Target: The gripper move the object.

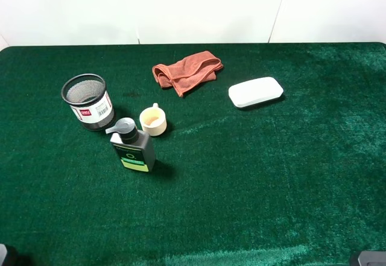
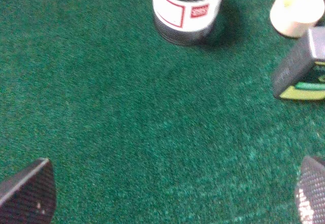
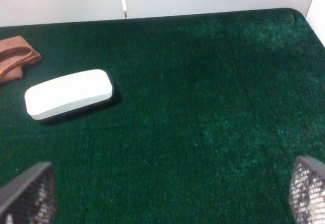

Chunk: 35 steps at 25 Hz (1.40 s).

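Toward the left edge of the green tabletop (image 1: 271,175) stands the black mesh pen cup (image 1: 88,102), upright, label facing front. Just beside it to the right sit a cream cup (image 1: 153,121) and a dark pump bottle (image 1: 132,148); bare felt lies in front of it. Farther right lie an orange cloth (image 1: 186,72) and a white case (image 1: 256,91). The left gripper (image 2: 172,196) is spread wide, holding nothing, well short of the pen cup. The right gripper (image 3: 167,196) is likewise agape and empty over open felt.
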Tool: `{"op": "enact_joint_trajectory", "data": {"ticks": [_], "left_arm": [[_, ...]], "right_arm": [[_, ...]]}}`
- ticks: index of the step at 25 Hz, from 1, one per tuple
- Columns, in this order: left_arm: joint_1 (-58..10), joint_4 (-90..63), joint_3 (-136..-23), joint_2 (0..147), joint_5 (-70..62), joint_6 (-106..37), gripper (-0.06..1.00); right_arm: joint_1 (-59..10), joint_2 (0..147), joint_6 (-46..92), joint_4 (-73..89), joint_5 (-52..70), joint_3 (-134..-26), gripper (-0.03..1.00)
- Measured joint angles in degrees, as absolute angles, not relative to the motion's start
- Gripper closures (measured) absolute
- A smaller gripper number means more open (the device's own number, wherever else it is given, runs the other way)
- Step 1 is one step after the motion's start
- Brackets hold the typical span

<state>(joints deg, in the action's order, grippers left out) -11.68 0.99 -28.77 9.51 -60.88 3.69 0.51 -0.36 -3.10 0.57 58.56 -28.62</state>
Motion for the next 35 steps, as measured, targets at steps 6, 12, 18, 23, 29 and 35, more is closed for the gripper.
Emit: {"op": "enact_joint_trajectory", "data": {"ticks": [6, 12, 18, 23, 29, 35], "left_arm": [[-4.2, -0.3, -28.8, 0.5, -60.9, 0.0, 0.0], [2.6, -1.3, -28.8, -0.4, -61.0, -1.5, 0.0], [5.0, -1.4, -28.8, -0.4, -61.0, -1.7, 0.0], [5.0, -1.4, -28.8, -0.4, -61.0, -1.7, 0.0], [5.0, -1.4, -28.8, -0.4, -61.0, -1.7, 0.0], [5.0, -1.4, -28.8, -0.4, -61.0, -1.7, 0.0]], "right_arm": [[0.5, -0.4, -3.1, 0.6, 58.6, -28.6, 0.27], [0.5, -0.4, -3.1, 0.6, 58.6, -28.6, 0.27], [0.5, -0.4, -3.1, 0.6, 58.6, -28.6, 0.27], [0.5, -0.4, -3.1, 0.6, 58.6, -28.6, 0.27], [0.5, -0.4, -3.1, 0.6, 58.6, -28.6, 0.27], [0.5, -0.4, -3.1, 0.6, 58.6, -28.6, 0.27]]}}
